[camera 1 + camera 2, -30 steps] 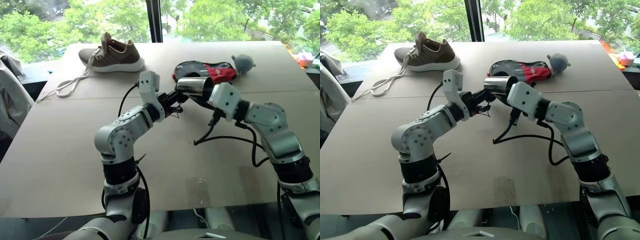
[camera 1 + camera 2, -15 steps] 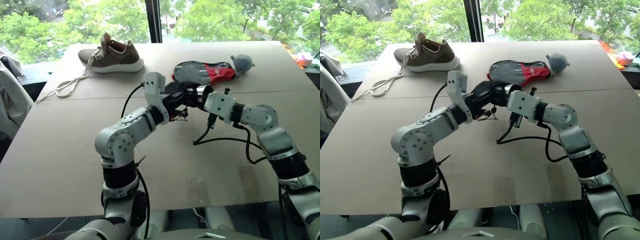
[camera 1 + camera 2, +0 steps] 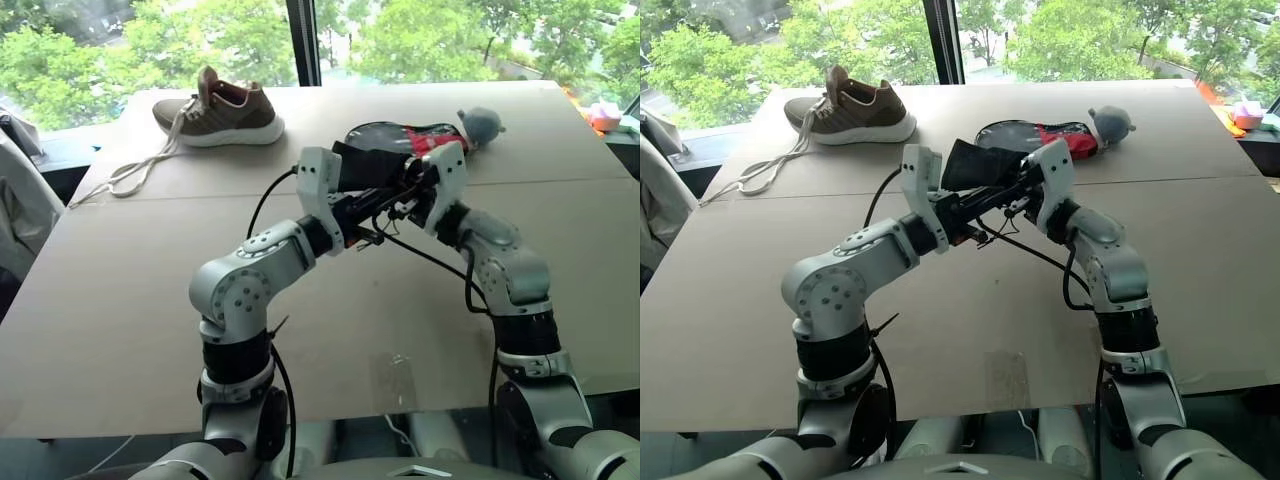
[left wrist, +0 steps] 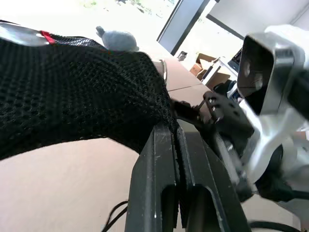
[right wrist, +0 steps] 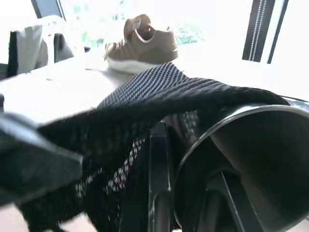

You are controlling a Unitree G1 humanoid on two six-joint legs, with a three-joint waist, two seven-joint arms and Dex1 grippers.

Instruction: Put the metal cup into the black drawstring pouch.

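Both grippers meet above the table: left (image 3: 385, 200) pinched on the pouch's (image 3: 368, 165) mouth edge, right (image 5: 186, 193) clamped on the cup's (image 5: 256, 159) rim, cup lying level, base-first inside the pouch, open end facing the right arm.

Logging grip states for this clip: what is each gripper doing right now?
Left gripper: shut on the black drawstring pouch, pinching its mesh fabric.
Right gripper: shut on the metal cup, whose body is already inside the pouch.

Bare table (image 3: 120, 300) nearside; shoe (image 3: 222, 108) far left and grey-and-red item (image 3: 440, 140) behind crowd the far edge
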